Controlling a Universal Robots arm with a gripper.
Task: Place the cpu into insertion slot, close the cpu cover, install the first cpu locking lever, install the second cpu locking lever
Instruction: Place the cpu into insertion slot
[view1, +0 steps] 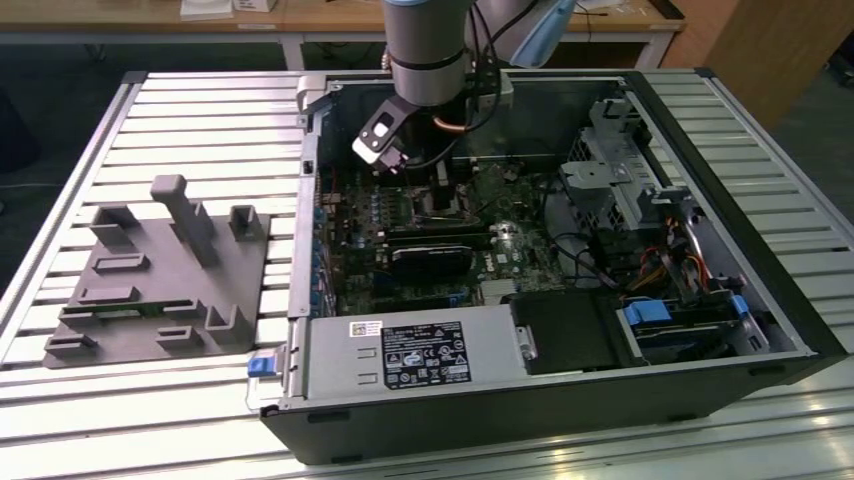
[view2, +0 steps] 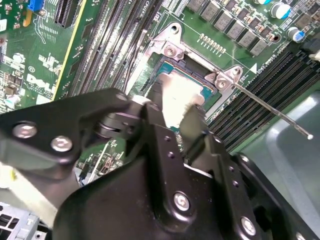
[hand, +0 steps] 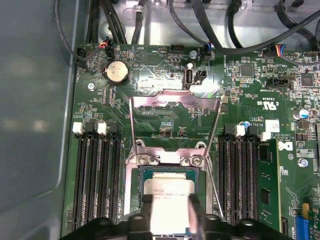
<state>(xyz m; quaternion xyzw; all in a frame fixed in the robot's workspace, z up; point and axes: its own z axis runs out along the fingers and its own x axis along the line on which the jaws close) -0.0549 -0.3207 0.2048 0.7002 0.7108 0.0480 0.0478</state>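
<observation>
In both wrist views the cpu (hand: 169, 195) (view2: 176, 92), a pale square chip, lies in or just over the insertion slot (hand: 135, 200) (view2: 162, 67) on the green board. My gripper (hand: 171, 217) (view2: 174, 107) is closing around the cpu, with one finger beside each of two opposite edges. The cpu cover (hand: 175, 102), a thin metal frame, stands swung up and open behind the socket. Two thin wire locking levers (hand: 131, 130) (view2: 270, 107) stick out unlatched beside it. In the exterior view the gripper (view1: 434, 188) reaches down into the open computer case over the socket (view1: 443, 212).
Long black memory slots (hand: 97, 185) flank the socket on both sides. Cables (hand: 210, 25) hang along the case wall behind the board. A black card (view1: 430, 252), a power supply (view1: 400, 352) and drive bays (view1: 627, 180) crowd the case. A grey fixture (view1: 160, 275) sits outside.
</observation>
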